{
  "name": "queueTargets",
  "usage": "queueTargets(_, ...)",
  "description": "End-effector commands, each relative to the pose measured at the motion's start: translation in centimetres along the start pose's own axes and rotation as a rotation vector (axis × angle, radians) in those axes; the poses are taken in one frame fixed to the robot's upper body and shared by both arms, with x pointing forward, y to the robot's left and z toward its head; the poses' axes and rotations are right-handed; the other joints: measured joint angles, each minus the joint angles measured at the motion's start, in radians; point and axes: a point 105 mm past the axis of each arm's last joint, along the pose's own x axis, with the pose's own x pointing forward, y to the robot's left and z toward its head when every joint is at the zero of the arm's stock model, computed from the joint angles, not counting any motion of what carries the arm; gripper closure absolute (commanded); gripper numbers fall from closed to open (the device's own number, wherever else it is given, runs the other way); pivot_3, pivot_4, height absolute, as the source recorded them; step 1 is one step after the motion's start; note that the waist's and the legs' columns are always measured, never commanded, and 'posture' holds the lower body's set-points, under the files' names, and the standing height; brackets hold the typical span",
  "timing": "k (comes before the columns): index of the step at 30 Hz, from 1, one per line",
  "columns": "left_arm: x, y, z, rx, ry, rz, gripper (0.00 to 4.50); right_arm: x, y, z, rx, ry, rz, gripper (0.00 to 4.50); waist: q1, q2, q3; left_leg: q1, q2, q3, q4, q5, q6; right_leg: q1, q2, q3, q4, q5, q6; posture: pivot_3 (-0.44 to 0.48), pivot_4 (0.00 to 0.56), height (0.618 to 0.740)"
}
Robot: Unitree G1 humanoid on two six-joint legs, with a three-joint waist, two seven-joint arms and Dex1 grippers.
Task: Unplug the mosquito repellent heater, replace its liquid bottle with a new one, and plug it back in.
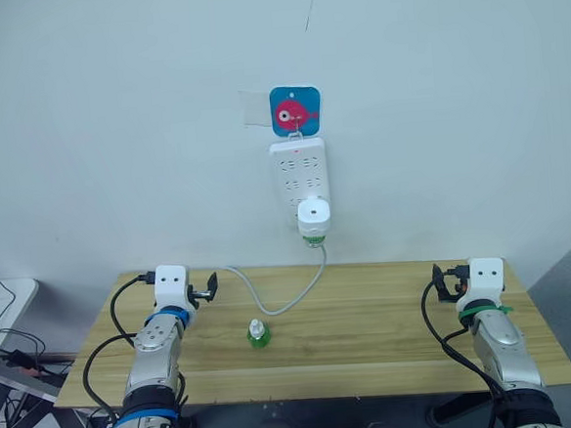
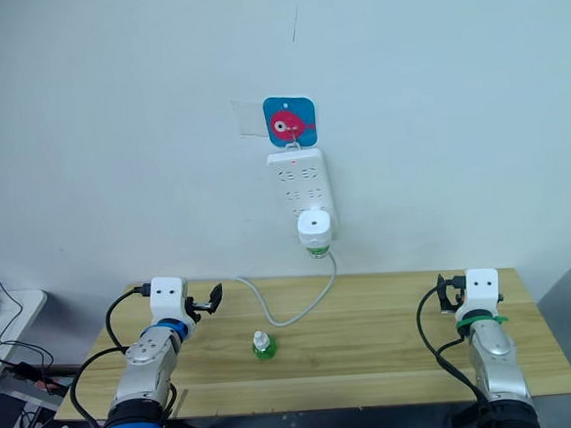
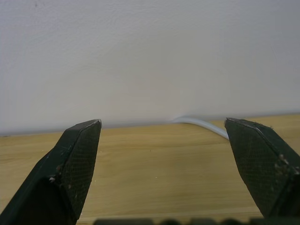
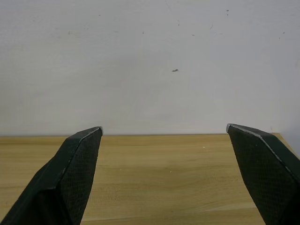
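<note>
The heater (image 1: 313, 218) sits plugged into the bottom of the white power strip (image 1: 299, 172) hanging on the wall, above the back edge of the bench (image 1: 391, 324), with its green bottle pointing straight down. It is up and ahead of both arms, roughly midway between them. The left pincer (image 1: 205, 289) rests over the bench's left end, spread wide and holding nothing; the right pincer (image 1: 447, 284) rests over the right end, likewise spread and holding nothing. The left one looks slightly nearer the heater. The spare bottle (image 1: 259, 334) stands upright on the bench, just right of the left arm, near the strip's grey cable (image 1: 289, 297).
</note>
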Motion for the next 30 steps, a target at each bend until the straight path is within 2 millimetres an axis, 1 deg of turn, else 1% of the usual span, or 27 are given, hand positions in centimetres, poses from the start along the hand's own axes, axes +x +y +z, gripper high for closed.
queueTargets(1, 0.2, 0.8, 1.8, 0.012, -0.05, 0.005, 0.0, 0.3, -0.2, 1.8, -0.006, -0.062, -0.004, 0.06, 0.0, 0.0, 0.0, 0.0, 0.0, 0.0, 0.0, 0.0, 0.0, 0.0, 0.0, 0.0, 0.0, 0.0, 0.0, 0.37, 0.06, 0.74)
queueTargets(5, 0.2, 1.2, 2.1, 0.008, -0.062, 0.013, 0.0, 0.3, -0.1, 1.7, -0.002, -0.061, -0.006, 0.06, -0.002, 0.001, 0.001, 0.0, 0.0, 0.0, 0.0, 0.0, 0.0, 0.0, 0.0, 0.0, 0.0, 0.0, 0.0, 0.37, 0.061, 0.74)
queueTargets(26, -0.2, 1.3, 2.1, 0.005, -0.069, -0.017, 0.0, 0.3, 0.2, 1.7, -0.003, -0.063, 0.004, 0.06, -0.002, 0.001, 0.002, 0.0, 0.0, -0.001, 0.0, 0.0, 0.0, 0.0, 0.0, 0.0, 0.0, 0.0, 0.0, 0.376, 0.058, 0.74)
queueTargets(28, -0.4, 1.0, 2.5, 0.006, -0.084, -0.06, 0.0, 0.0, 0.4, 1.7, -0.005, -0.063, 0.013, 0.06, -0.003, 0.001, 0.002, 0.0, 0.0, -0.001, 0.0, 0.0, 0.0, 0.0, 0.0, 0.0, 0.0, 0.0, 0.0, 0.377, 0.057, 0.74)
queueTargets(30, -0.8, 0.5, 3.9, -0.022, -0.129, -0.156, 0.0, -0.4, 1.0, 1.9, -0.008, -0.07, 0.042, 0.06, -0.003, 0.001, 0.003, 0.0, 0.0, -0.001, 0.0, 0.0, 0.0, 0.0, 0.0, 0.0, 0.0, 0.0, 0.0, 0.377, 0.06, 0.74)
